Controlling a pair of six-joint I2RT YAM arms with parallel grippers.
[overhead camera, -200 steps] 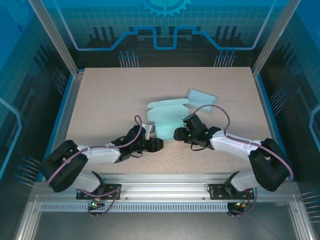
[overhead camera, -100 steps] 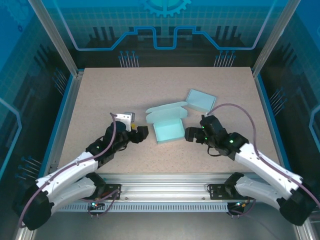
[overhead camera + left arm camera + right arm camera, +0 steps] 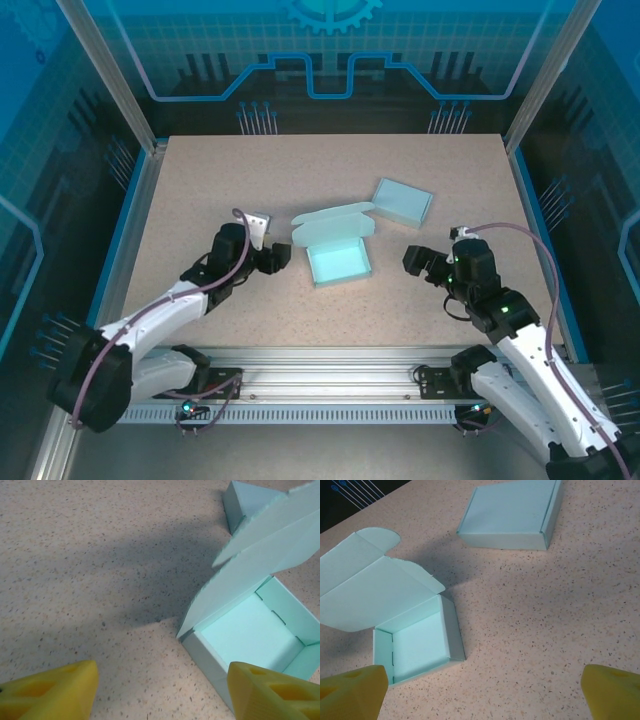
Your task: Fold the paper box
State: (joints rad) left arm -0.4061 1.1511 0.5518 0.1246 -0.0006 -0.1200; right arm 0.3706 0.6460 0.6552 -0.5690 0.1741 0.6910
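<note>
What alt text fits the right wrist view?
An open pale-green paper box, lid flap raised, sits on a speckled table, a closed box beyond it. The open right gripper's yellow fingertips frame the bottom corners.

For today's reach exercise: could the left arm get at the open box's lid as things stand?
Probably yes: the open left gripper faces the lid with bare table between.

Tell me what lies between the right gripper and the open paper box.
Nothing but bare speckled tabletop separates the right gripper from the open paper box, as the top external view shows.
</note>
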